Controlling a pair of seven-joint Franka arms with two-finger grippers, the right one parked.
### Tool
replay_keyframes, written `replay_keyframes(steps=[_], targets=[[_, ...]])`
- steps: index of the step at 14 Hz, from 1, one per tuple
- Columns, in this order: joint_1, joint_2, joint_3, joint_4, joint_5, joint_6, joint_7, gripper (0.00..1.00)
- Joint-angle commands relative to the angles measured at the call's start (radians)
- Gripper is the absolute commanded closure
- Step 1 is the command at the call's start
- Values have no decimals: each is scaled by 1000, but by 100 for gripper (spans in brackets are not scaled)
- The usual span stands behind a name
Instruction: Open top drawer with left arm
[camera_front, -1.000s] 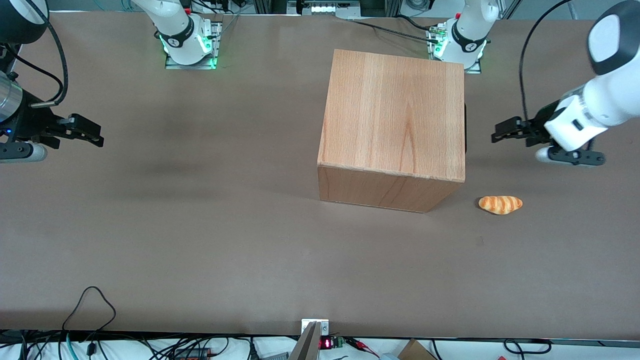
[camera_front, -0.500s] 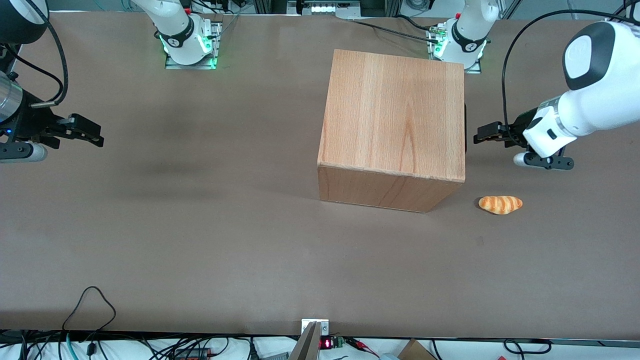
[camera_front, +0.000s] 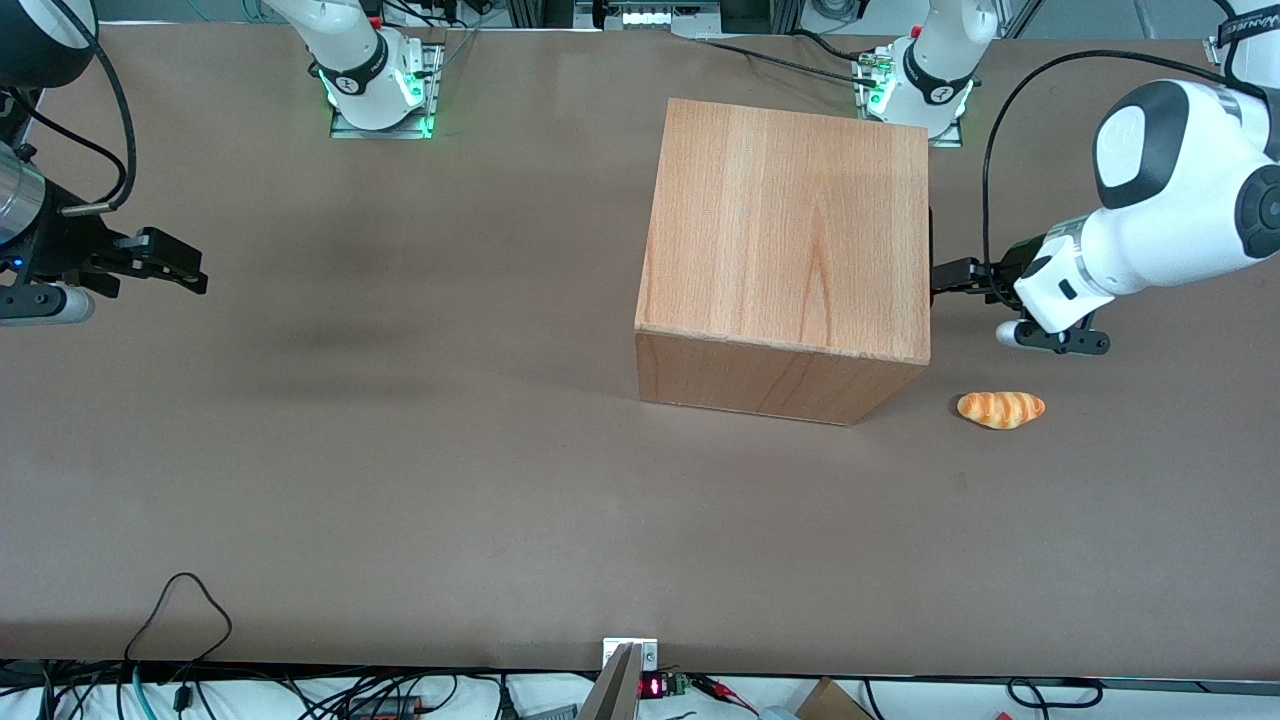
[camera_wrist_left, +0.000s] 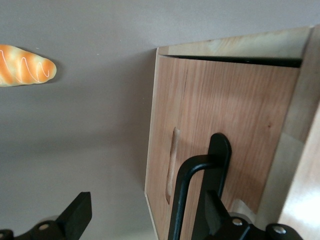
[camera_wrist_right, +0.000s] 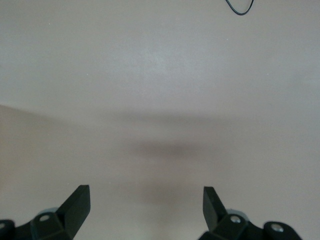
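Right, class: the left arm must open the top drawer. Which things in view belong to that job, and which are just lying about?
Belongs to the job:
- top drawer, shut
- its black handle
- left gripper, open, at the drawer front with the handle between its fingers

Just lying about:
- toy bread on the table, nearer the front camera than the gripper
- loose black cable
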Motion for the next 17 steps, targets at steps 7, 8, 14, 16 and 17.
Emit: replay_keyframes(steps=[7, 8, 14, 16, 17], targets=[[-4, 18, 6, -12, -22, 14, 50, 0], [-4, 22, 5, -12, -22, 14, 52, 0], [-4, 44, 6, -12, -11, 19, 52, 0], [-4, 47, 6, -12, -9, 20, 52, 0], [-3, 53, 6, -12, -9, 20, 53, 0]])
